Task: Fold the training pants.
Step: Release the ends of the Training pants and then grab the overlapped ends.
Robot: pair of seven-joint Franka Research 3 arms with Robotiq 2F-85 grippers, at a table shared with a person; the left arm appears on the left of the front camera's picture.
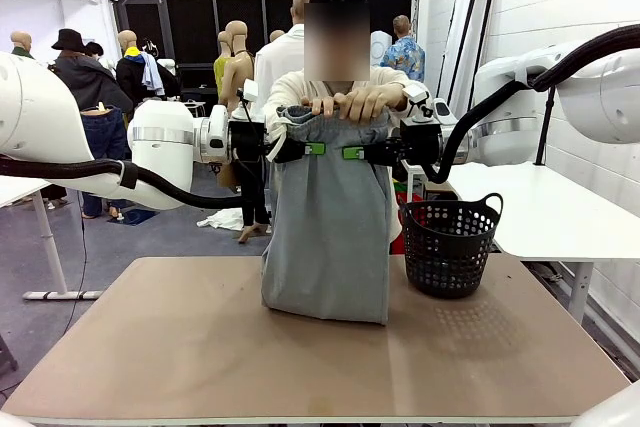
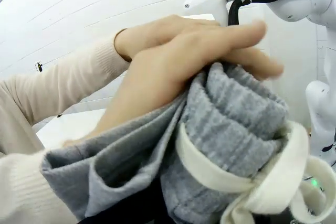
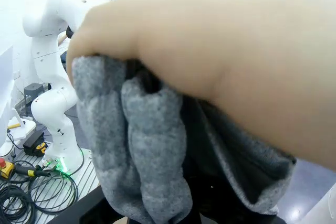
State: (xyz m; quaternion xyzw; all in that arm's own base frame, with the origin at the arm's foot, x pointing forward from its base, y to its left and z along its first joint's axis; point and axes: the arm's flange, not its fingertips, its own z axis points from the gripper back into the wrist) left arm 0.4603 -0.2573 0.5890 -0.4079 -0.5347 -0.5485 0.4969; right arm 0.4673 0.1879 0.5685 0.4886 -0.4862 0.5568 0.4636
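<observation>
The table (image 1: 150, 347) is a bare brown board. The training pants (image 1: 325, 237) hang over its middle as a long grey sheet, held up at the top, with the bottom edge resting in a soft fold on the board. A black basket (image 1: 448, 247) stands just beside them, on the robot's right.

The left gripper (image 1: 316, 148) and right gripper (image 1: 352, 153) come in level from either side and meet the cloth just under the waistband (image 2: 236, 124). Both are closed. The bunched fabric hides the fingertips in the wrist views, so a grip on the cloth is likely but not certain. The person's hands (image 1: 345, 102) lie on top of the gathered waistband, pressing it together. The white drawstring (image 2: 262, 192) loops loose beside it.

The pants look light, limp and thick. They should drape and sag wherever they are not supported, and they are not slippery. The ribbed elastic waistband is probably the firmest place to hold, with the leg hems second for the fold.
</observation>
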